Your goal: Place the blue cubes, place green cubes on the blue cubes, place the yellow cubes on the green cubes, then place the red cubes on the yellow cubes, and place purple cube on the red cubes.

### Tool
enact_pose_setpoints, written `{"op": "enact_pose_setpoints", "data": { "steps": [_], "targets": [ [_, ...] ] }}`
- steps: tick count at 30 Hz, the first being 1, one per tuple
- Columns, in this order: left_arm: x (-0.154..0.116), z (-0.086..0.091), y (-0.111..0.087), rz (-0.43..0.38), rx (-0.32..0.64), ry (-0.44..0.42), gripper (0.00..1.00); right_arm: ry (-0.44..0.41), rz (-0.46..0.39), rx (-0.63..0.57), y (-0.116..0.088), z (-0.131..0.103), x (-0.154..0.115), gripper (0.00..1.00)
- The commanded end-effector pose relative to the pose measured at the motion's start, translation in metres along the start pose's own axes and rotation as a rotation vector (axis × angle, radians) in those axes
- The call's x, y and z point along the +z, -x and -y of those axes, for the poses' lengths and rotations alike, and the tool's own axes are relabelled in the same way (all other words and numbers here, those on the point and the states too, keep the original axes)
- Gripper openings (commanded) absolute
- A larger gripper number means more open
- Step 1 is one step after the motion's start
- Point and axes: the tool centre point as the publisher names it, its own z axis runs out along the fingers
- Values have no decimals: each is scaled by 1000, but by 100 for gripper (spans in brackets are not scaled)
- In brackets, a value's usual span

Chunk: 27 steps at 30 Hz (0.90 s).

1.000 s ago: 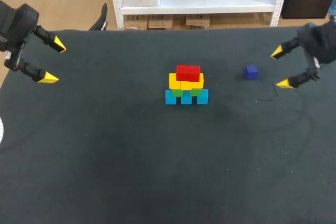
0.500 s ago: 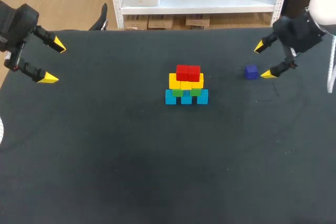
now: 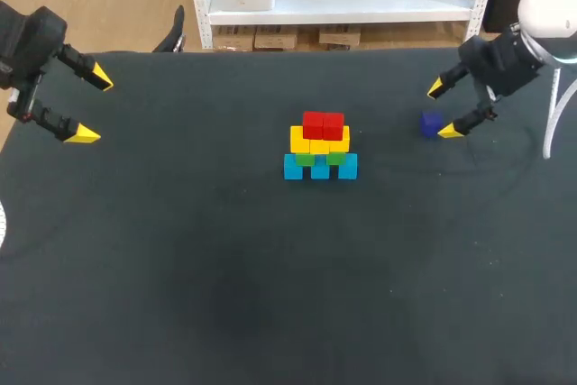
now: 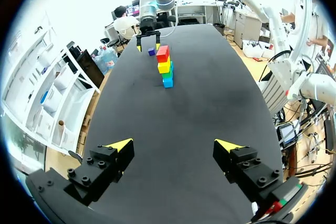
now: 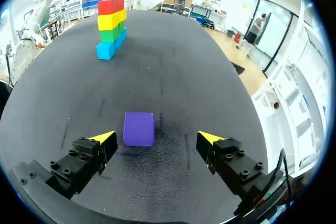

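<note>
In the middle of the dark table stands a small pile of cubes. The blue cubes make the bottom row and rest on the table. The green cubes lie on them, the yellow cubes lie on the green ones, and the red cubes are on top, side by side.

The purple cube is not on the pile. It lies alone on the table, to the right of the pile and well apart from it.

The right gripper is low near this purple cube, with its fingers spread wide. In the right wrist view the cube sits just ahead of the yellow tips, inside the gap between the two fingers and closer to one finger than to the other. Neither finger touches it, so the gripper holds nothing.

The left gripper is at the far left side of the table, well apart from the pile. Its fingers are also spread wide and nothing is between them. In the left wrist view the pile appears far ahead of it, with the right gripper beyond.
</note>
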Motion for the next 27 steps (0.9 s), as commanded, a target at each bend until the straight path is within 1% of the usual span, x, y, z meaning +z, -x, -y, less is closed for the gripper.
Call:
{"op": "enact_pose_setpoints", "data": {
  "steps": [1, 12, 14, 16, 20, 23, 25, 26, 27],
  "targets": [
    [0, 0, 0, -1, 1, 1, 100, -3, -3, 1, 2, -4, -2, 100],
    [0, 0, 0, -1, 1, 1, 100, -6, 1, 20, 8, -18, -2, 100],
    [0, 0, 0, -1, 1, 1, 100, -8, 4, 23, 9, -19, -2, 97],
    [0, 0, 0, -1, 1, 1, 100, -8, 5, 24, 10, -19, -1, 90],
    [0, 0, 0, -1, 1, 1, 100, -4, 3, 21, 11, -18, -1, 85],
    [0, 0, 0, -1, 1, 1, 100, 0, 0, 17, 12, -16, -1, 77],
    [0, 0, 0, -1, 1, 1, 100, 3, -1, 14, 11, -15, 0, 63],
    [0, 0, 0, -1, 1, 1, 100, 5, -1, 12, 11, -15, 0, 55],
    [0, 0, 0, -1, 1, 1, 100, 7, -2, 10, 11, -15, 0, 49]
  ]
}}
